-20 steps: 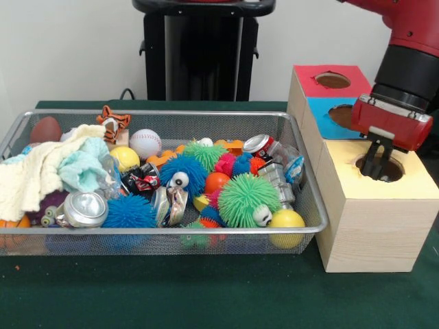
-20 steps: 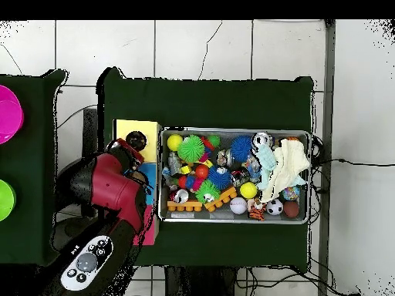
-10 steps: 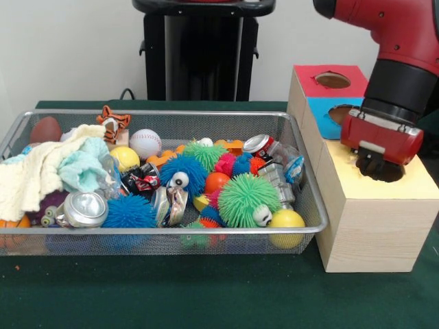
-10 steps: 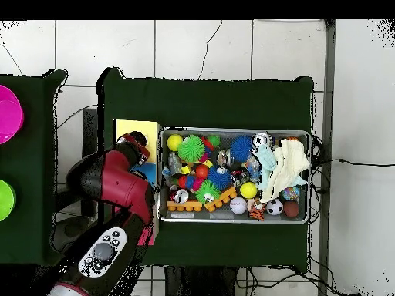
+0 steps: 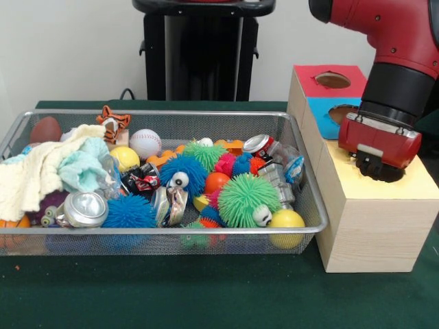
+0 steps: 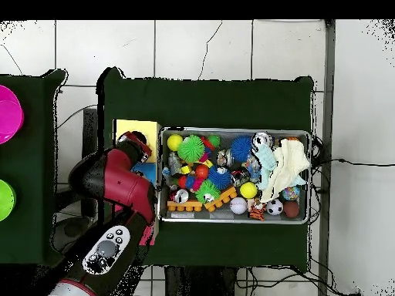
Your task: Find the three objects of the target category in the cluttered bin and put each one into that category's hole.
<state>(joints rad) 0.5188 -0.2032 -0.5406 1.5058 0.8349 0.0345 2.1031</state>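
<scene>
Your gripper (image 5: pixel 378 166) sits low over the yellow box's hole (image 5: pixel 385 173), likely for a drop; finger state unreadable.

Baseball (image 5: pixel 145 142), crushed can (image 5: pixel 85 209), cloths (image 5: pixel 48 171).

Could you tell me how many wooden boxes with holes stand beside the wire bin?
3, in a row: the yellow-topped box nearest the camera, the blue-topped box behind it, the red-topped box farthest.

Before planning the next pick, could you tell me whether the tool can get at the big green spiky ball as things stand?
Probably yes: the green spiky ball lies on top of the clutter, uncovered, though the tool sits at the yellow-topped box's hole.
</scene>
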